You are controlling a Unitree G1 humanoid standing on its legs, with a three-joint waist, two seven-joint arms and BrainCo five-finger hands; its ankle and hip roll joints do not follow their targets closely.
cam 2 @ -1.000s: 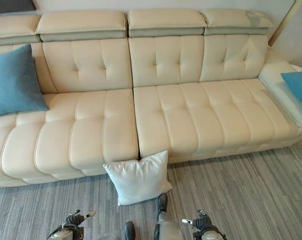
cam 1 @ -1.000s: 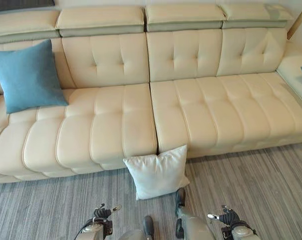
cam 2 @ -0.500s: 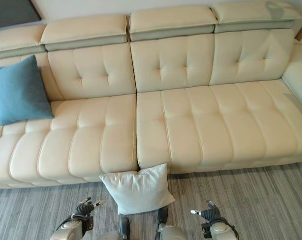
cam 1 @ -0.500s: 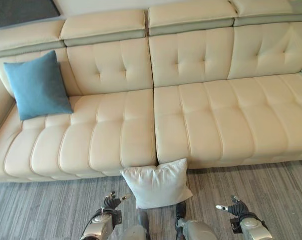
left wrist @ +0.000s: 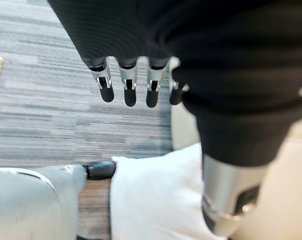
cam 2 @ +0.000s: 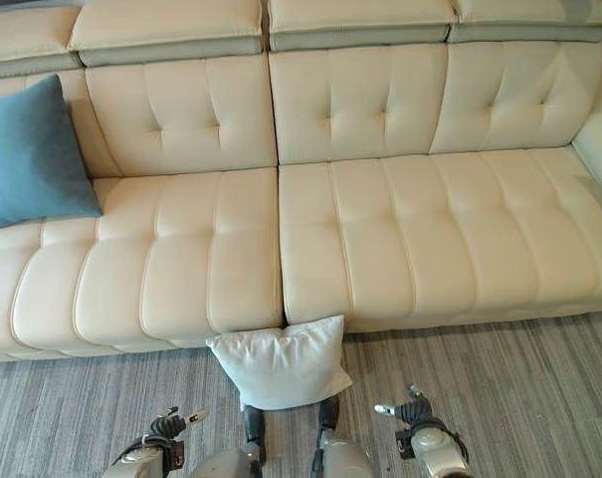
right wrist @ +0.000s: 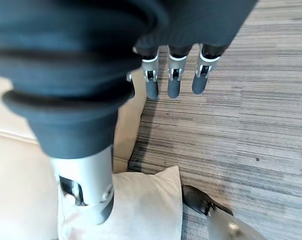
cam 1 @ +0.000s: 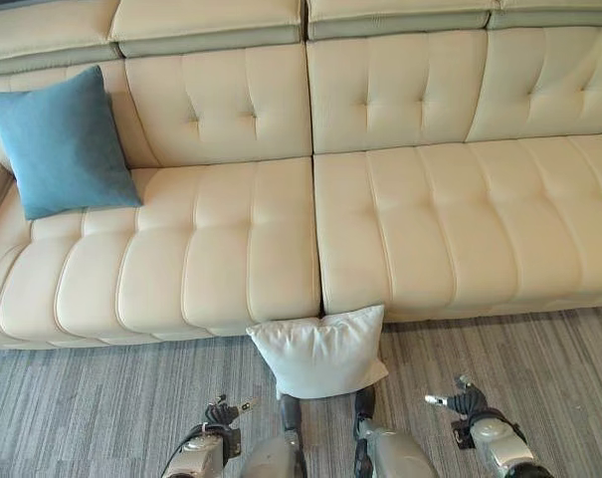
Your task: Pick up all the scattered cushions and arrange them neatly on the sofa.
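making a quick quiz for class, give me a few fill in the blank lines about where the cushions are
The white cushion lies on the ____, leaning against the sofa front.
The ____ cushion rests against the backrest.
Both the left hand and the right hand hold ____.
Missing words: floor; blue; nothing

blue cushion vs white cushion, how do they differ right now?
Colour: the blue fabric cushion is teal-blue; the white square cushion is off-white.
Place: the blue one sits on the cream leather sofa seat at its left end; the white one is on the grey carpet.
Pose: blue leans on the backrest; white leans against the sofa's front.
Both are square and held by neither hand.
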